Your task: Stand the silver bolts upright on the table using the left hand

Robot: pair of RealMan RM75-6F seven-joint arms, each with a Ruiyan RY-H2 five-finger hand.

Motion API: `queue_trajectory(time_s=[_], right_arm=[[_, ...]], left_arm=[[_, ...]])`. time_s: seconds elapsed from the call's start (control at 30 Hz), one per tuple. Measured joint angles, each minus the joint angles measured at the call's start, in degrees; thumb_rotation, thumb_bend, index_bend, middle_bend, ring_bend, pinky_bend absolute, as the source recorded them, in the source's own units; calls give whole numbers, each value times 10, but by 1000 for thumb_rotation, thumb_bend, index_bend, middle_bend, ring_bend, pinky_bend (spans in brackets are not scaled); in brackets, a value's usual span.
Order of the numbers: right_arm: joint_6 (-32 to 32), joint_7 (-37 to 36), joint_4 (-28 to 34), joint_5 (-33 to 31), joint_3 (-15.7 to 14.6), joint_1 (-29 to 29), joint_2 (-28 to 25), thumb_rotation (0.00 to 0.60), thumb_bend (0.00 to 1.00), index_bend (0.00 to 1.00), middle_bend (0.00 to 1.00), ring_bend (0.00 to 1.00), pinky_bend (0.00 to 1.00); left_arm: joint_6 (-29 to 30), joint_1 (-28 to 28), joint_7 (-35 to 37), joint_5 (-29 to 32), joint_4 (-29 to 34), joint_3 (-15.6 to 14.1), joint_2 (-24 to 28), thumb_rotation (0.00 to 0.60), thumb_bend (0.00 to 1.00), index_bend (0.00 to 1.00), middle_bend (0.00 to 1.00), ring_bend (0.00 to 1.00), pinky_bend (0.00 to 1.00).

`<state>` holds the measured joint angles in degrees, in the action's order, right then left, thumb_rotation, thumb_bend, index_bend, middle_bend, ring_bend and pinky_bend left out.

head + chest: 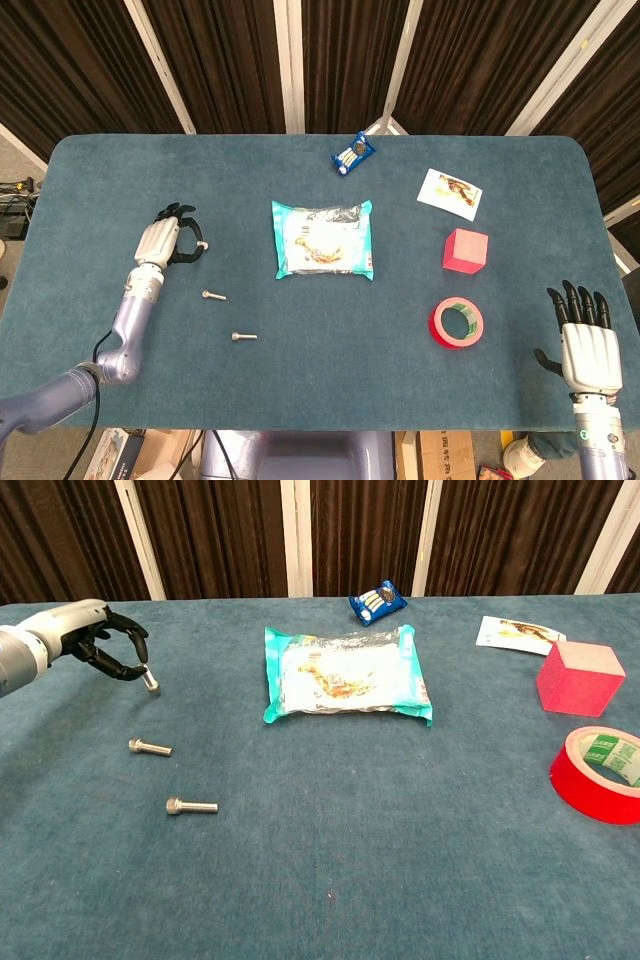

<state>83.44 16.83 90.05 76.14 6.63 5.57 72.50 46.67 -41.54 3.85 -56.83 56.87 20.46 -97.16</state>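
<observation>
Left hand (95,640) sits over the left part of the teal bench (320,380), fingers (125,630) curled in, with a silver bolt (150,680) pinched at the fingertips. That bolt hangs tilted, head end down and out toward the centre; can't tell whether it's touching the cloth. In the head view the same hand (165,240) is left of the snack pack, with the bolt (201,245) poking out on its inner side.

Two more silver bolts are lying flat on the bench, nearer the robot than the hand. The near-hand bolt (149,746) (213,295) lies with its head to the left. The front bolt (191,806) (243,337) is a bit further right and closer to the front edge, head also left. They're apart, not touching.

Right hand (590,345) is at the front right corner of the bench, fingers straight, slightly spread, holding nothing. It's out of the chest view.

Other stuff:
- teal-edged snack pack (323,238), centre
- small blue packet (353,153), far edge
- printed card (450,193), far right
- pink cube (465,250), just nearer than the card
- red tape roll (457,322), nearer than the cube, flat on the bench
</observation>
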Motion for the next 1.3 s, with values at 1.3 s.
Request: queue_trajectory(time_s=[1.3], right_arm=[[-1, 6, -4, -2, 1, 1, 5, 600, 154, 161, 64, 20, 0]], left_arm=[[-8, -6, 9, -15, 17, -11, 15, 600, 471, 455, 85, 0, 11]])
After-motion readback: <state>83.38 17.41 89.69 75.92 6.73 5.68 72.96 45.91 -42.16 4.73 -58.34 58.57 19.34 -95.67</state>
